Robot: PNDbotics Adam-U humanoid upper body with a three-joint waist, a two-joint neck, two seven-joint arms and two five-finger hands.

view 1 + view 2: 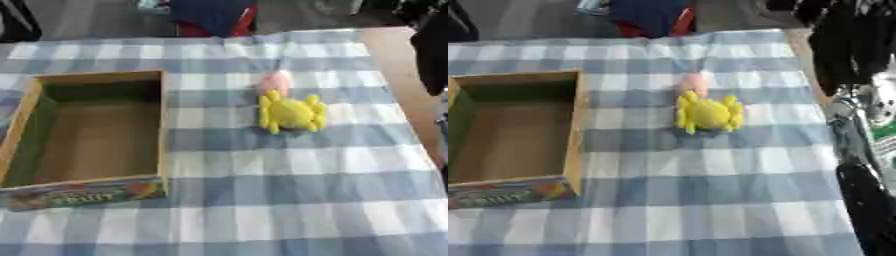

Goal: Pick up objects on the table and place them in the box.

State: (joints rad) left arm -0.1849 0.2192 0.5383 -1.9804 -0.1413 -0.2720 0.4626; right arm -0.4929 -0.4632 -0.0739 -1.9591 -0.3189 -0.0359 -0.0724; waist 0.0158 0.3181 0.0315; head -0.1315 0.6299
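A yellow toy with short stubby legs lies on the checked cloth, right of the middle. A small pink object touches its far side. The open wooden box stands at the left and holds nothing; its front wall carries a colourful printed label. My right arm runs up the right edge, black with a silver joint. Its hand is a dark shape above the table's right edge, well right of the toys and apart from them. My left hand shows in neither view.
A blue and white checked cloth covers the table, with bare wood showing along the right side. Beyond the far edge stands something dark blue and red.
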